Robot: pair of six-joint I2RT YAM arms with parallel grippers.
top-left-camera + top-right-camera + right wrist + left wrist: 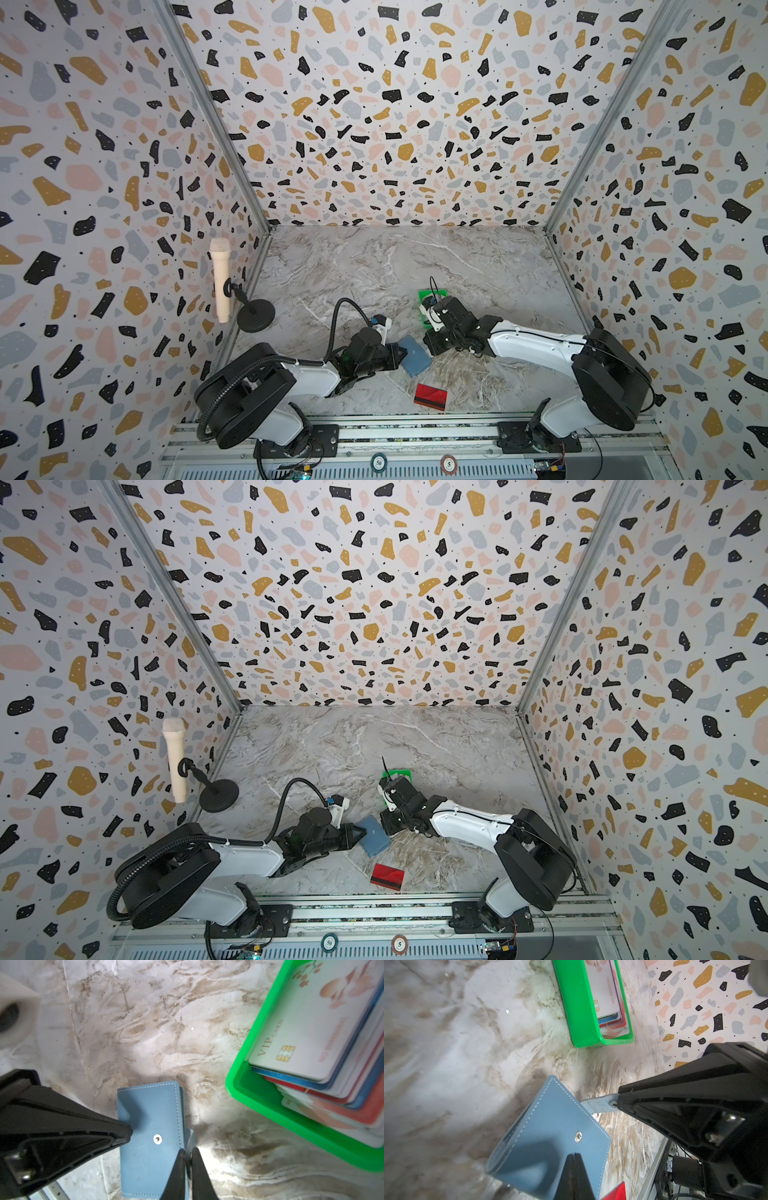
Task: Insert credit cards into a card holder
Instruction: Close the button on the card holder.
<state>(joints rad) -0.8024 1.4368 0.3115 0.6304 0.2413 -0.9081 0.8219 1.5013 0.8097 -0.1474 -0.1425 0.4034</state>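
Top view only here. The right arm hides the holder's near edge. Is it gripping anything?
Observer: Not yet. The right gripper is closing its jaws on the holder's snap tab.
Operator: Snap undone?
Observer: Yes. The stud on the cover is bare, and the tab is pulled off to the side.
Operator: Any cards in the tray?
Observer: A stack fills the tray, with a white VIP card on top.
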